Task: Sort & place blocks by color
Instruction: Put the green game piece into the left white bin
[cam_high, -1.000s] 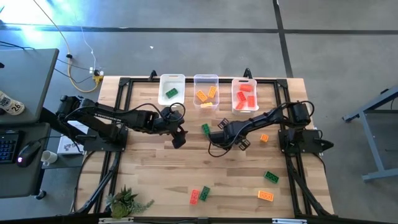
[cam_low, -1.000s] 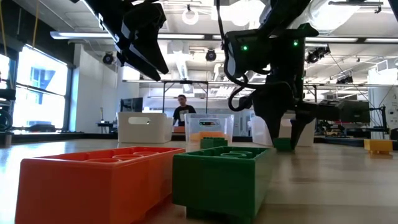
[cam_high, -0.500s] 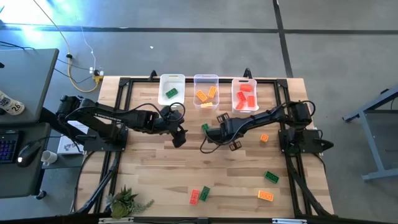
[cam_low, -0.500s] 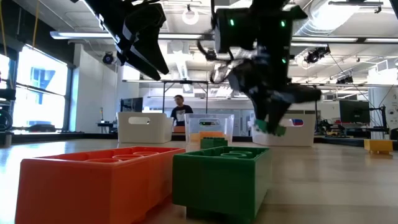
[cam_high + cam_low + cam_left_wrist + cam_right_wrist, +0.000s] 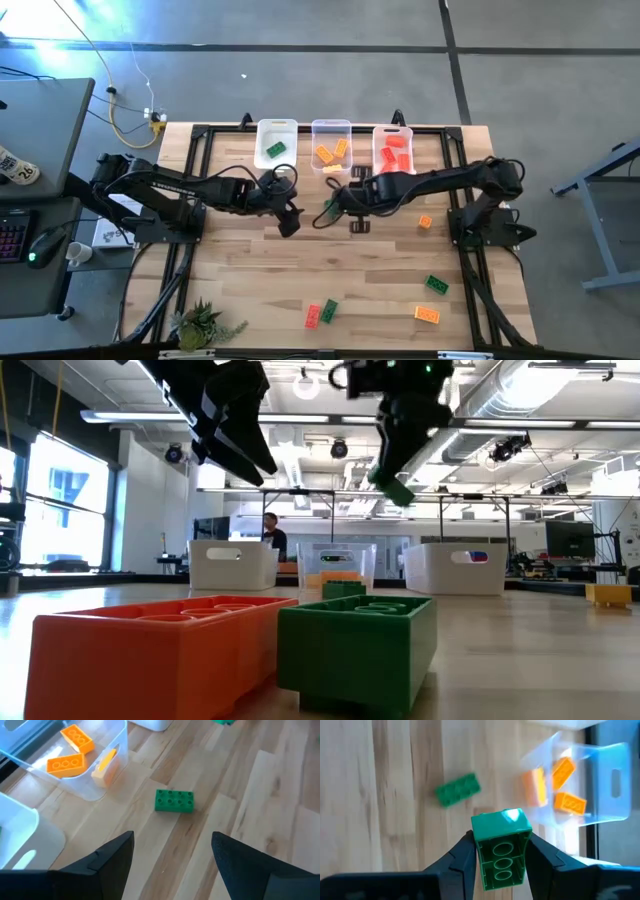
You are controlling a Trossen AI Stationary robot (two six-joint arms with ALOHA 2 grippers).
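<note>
Here our right gripper [image 5: 500, 857], clamped on a green block [image 5: 501, 849], should bring it to the left gripper [image 5: 172, 857], which waits with fingers apart.

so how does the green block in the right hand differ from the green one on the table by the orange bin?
The held green block is clamped between the right hand's fingers, in the air; the loose green block lies flat on the table, touched by nothing. The held one shows its hollow underside, the loose one its studs. Both are green studded bricks.
</note>
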